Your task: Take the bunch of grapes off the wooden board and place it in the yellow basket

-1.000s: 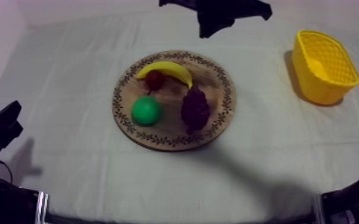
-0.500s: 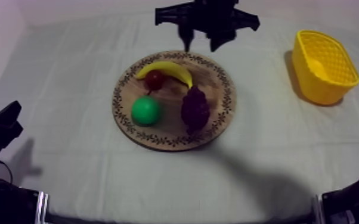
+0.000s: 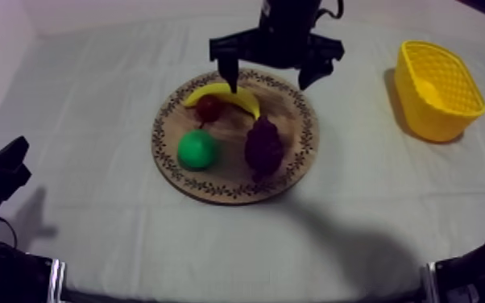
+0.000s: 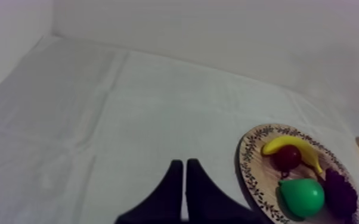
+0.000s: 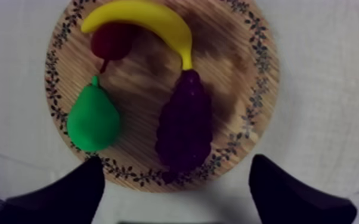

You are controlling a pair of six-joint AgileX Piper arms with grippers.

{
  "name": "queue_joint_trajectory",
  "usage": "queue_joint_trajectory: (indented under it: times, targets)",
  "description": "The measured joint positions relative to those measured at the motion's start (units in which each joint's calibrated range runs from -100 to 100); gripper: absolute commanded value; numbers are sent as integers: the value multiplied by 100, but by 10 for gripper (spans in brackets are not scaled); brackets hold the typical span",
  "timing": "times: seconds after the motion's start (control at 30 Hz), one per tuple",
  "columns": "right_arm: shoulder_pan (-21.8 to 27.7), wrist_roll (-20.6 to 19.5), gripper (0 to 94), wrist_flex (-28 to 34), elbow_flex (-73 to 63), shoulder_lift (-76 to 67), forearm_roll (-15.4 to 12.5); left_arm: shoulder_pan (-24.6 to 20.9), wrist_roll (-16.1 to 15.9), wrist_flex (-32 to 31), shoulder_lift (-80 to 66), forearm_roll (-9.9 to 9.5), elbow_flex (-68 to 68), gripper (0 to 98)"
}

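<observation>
Four toy fruits on wooden board (image 3: 296, 121): bunch of grapes (image 3: 263, 147) lying on the half nearer yellow basket (image 3: 439, 89), beside pear (image 3: 196, 149), banana (image 3: 228, 95), small red fruit (image 3: 209, 107). Right gripper (image 3: 268, 80) over board's far rim, fingers wide apart, clear of the grapes. Left gripper (image 4: 185, 179) low at left of table (image 3: 93, 97), fingers together.

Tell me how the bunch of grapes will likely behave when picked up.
The bunch of grapes looks like one moulded toy piece, so it probably lifts stiffly rather than flopping. It lies long and flat on the wooden board, so it seems unlikely to roll. Its top end meets the tip of the banana, so a sideways push might nudge that.
</observation>
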Motion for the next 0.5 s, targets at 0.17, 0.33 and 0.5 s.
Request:
queue_joint_trajectory:
  times: [0.17,0.33,0.5]
  targets:
    - [15,4,924,-652,465,276,-62,0,0,0,0,0,0,1]
    - [68,37,921,-1329,817,580,-163,0,0,0,0,0,0,1]
    - [116,100,916,-1747,977,909,-242,0,0,0,0,0,0,1]
